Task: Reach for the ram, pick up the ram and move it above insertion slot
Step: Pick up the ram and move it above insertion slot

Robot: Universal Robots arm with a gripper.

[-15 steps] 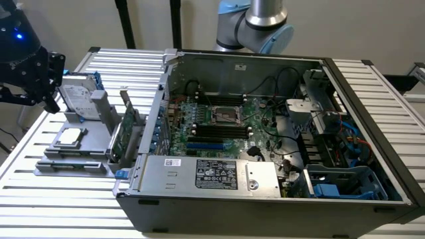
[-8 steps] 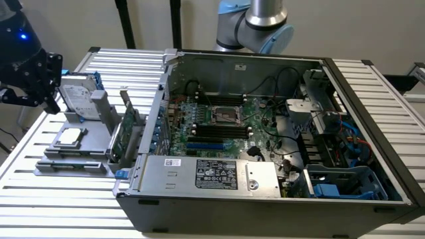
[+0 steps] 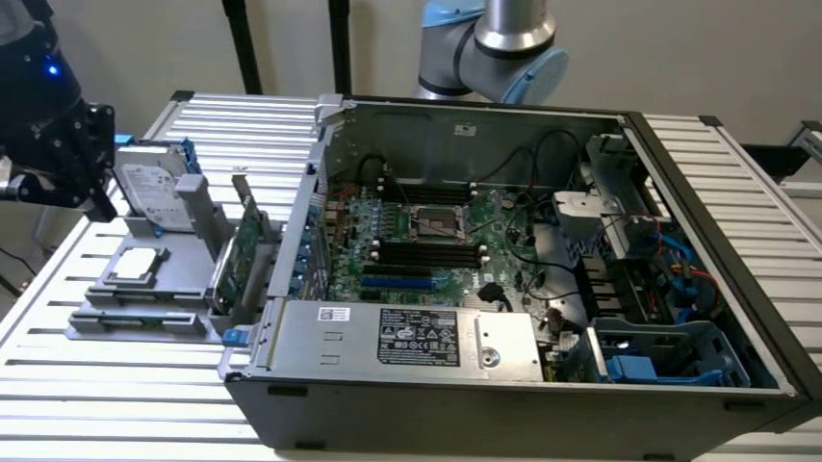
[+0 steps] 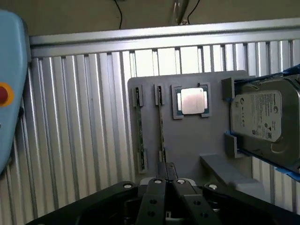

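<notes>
Slatted table (image 3: 726, 154): case (image 3: 514, 416), seemingly plastic holder (image 4: 192, 140)

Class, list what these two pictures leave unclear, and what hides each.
Wrist view: the ram stands edge-on in the grey holder, hiding its chips.
Wrist view: the hard drive is cut off by the picture's edge.
Exterior view: the insertion slot is too small to show its latches.
Exterior view: the label is too small to read.
</notes>
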